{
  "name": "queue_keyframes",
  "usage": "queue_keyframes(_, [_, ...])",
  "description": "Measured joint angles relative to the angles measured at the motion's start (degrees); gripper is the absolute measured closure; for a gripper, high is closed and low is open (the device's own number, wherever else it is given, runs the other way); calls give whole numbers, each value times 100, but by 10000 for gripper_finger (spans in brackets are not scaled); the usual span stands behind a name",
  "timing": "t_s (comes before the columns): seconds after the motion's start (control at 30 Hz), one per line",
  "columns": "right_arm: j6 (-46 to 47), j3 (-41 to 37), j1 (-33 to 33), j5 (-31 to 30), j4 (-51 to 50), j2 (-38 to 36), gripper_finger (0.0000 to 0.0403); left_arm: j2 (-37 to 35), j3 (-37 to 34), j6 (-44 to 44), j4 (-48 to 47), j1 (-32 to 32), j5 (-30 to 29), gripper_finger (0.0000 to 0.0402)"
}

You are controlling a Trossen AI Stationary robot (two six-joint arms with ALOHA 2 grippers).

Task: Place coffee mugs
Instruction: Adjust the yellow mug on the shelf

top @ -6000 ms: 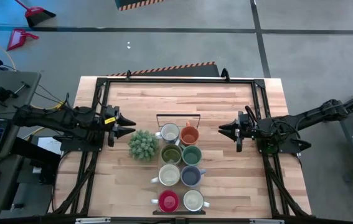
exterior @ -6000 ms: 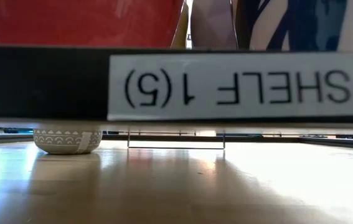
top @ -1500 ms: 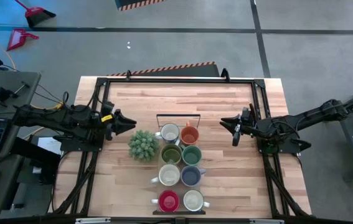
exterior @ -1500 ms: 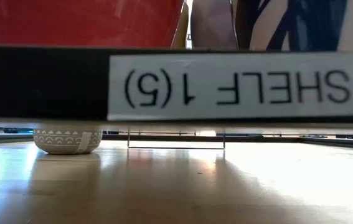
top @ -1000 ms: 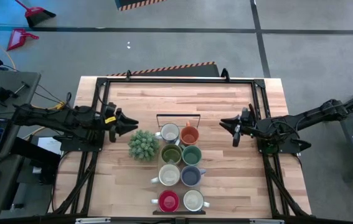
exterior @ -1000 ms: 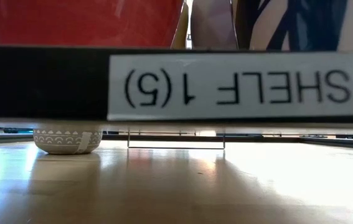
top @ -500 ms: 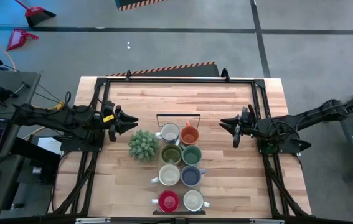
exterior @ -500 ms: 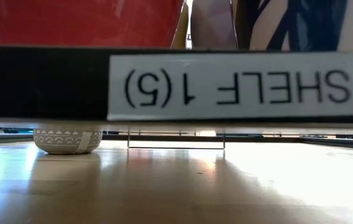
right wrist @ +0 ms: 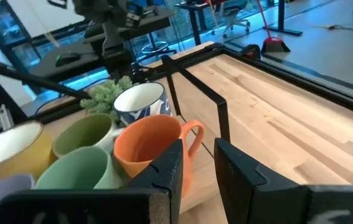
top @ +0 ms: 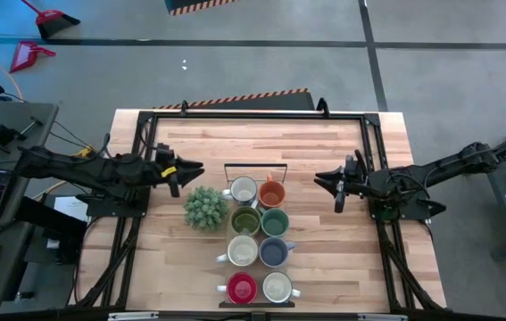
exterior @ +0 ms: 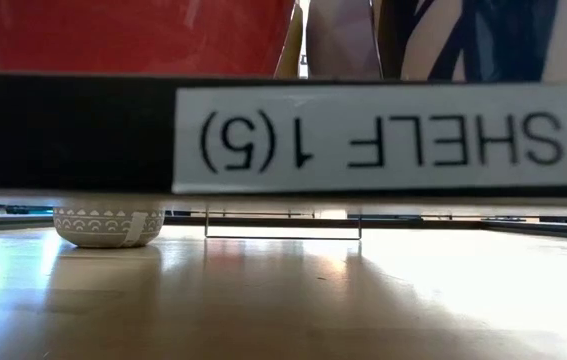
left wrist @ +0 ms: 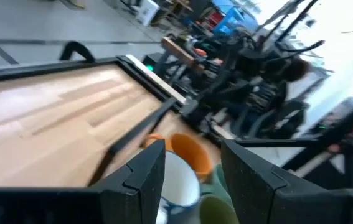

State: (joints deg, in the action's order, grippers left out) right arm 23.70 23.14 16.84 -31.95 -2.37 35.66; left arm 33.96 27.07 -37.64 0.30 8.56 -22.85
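The coffee mugs stand in two tight columns of four down the middle of the table, rims up, with the white-and-grey patterned mug and the orange mug at the far end, inside a thin black wire frame. A spiky green plant sits just beside the patterned mug and the olive one below it, on the left arm's side. Over the last second the left gripper has risen slightly and moved a little towards the table's far end, and it now hovers above the bare wood just past the plant and near the patterned mug; I take this as the opening of a reach for that mug. Its fingers are parted with nothing between them, and its own camera shows the patterned and orange mugs straight ahead through the gap. The right gripper has not moved: it waits off the orange mug's side, apart from it, fingers slightly open and empty. No mug has been lifted yet, so the placing has hardly begun.
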Motion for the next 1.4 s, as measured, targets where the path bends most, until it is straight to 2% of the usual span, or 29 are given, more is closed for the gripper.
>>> queue_keyframes(0.07, [-154,0,2,24,-1,0,330,101,0,84,51,-20,-123,257])
queue_keyframes(0.37, [-602,0,2,63,-1,0,330,256,0,969,745,-31,-27,257])
queue_keyframes(0.57, [-47,0,0,543,4,0,330,485,0,820,740,-31,57,257])
queue_keyframes(0.73, [124,0,1,681,4,0,330,1200,0,335,1014,-11,567,257])
queue_keyframes(0.87, [180,0,2,699,4,0,330,1946,0,471,1690,174,928,257])
queue_keyframes(1.07, [181,0,2,829,2,0,330,2630,2,481,2412,461,1741,257])
queue_keyframes(1.23, [182,0,2,904,2,0,330,3082,48,171,2379,766,1816,257])
queue_keyframes(1.4, [182,0,1,903,2,0,330,3606,471,289,2410,969,1820,257])
